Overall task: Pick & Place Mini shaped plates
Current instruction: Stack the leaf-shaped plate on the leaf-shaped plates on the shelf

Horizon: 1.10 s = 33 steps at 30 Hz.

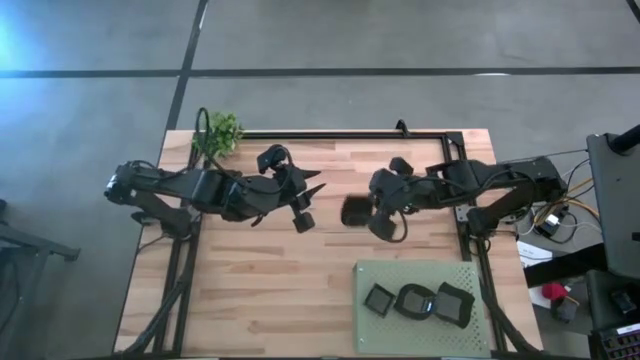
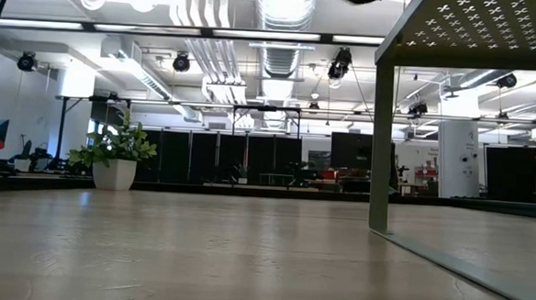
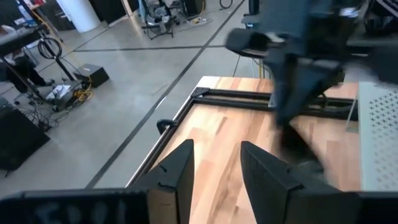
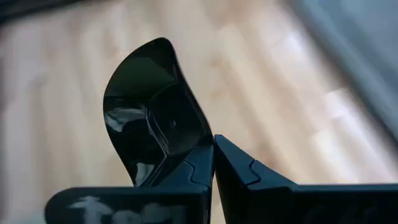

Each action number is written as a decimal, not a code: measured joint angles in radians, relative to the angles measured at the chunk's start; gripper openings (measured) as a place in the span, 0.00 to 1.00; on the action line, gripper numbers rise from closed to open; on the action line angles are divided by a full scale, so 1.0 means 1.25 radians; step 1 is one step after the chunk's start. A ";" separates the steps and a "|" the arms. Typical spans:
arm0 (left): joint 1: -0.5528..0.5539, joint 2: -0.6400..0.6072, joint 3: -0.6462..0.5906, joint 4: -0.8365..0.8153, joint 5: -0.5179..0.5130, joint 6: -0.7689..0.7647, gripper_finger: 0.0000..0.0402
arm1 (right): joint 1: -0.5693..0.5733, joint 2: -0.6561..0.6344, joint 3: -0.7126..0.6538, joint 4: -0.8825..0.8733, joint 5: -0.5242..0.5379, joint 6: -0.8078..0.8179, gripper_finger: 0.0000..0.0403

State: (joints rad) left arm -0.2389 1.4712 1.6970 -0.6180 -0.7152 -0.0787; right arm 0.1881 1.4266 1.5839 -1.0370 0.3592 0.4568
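Note:
A glossy black mini shaped plate (image 4: 152,112) with a pointed corner hangs above the middle of the wooden table (image 1: 260,290), and my right gripper (image 1: 370,213) is shut on it; from above the plate (image 1: 354,212) shows as a dark blur. My left gripper (image 1: 310,204) hovers just left of it, open (image 3: 216,171) with nothing between its fingers. Three more mini shaped plates (image 1: 380,298), (image 1: 412,300), (image 1: 452,303) rest on the green perforated mat (image 1: 420,275) at the near right. My right gripper pinches the plate's rim (image 4: 198,152) between its two fingers, at the plate's lower edge. The fingers slant downward, coming from the table's right side. The plate stands tilted on edge beyond the fingertips, lifted clear of the table.
A small leafy plant (image 1: 222,132) stands at the far left corner. A black frame rail (image 1: 340,134) runs along the far edge and down the right side. The mat (image 2: 476,32) stands raised on a post in the low view. Bare wood lies at the near left.

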 joint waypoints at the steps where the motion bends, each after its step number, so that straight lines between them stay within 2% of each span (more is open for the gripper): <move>1: -0.001 -0.005 0.000 -0.012 0.000 -0.005 0.31 | 0.000 -0.001 0.005 -0.021 -0.051 -0.007 0.02; 8: -0.002 -0.021 0.000 -0.072 0.000 -0.045 0.31 | 0.001 -0.008 0.055 -0.140 -0.427 -0.012 0.02; 11: -0.002 -0.021 0.000 -0.077 0.005 -0.058 0.31 | 0.004 -0.006 0.053 -0.164 -0.554 -0.031 0.02; 13: -0.002 -0.021 -0.001 -0.078 0.030 -0.064 0.31 | 0.012 -0.005 0.047 -0.183 -0.605 -0.055 0.02; 19: -0.002 -0.021 -0.001 -0.099 0.161 -0.064 0.31 | 0.047 -0.001 0.025 -0.196 -0.631 -0.115 0.02; 26: -0.002 -0.022 -0.002 -0.106 0.164 -0.079 0.31 | 0.091 0.014 0.007 -0.195 -0.631 -0.115 0.02; 33: -0.002 -0.022 -0.002 -0.106 0.163 -0.091 0.31 | 0.140 0.073 -0.002 -0.237 -0.631 -0.155 0.02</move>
State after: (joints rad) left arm -0.2413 1.4433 1.6947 -0.7502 -0.5117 -0.1923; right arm 0.3632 1.5174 1.5818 -1.3330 -0.4294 0.2634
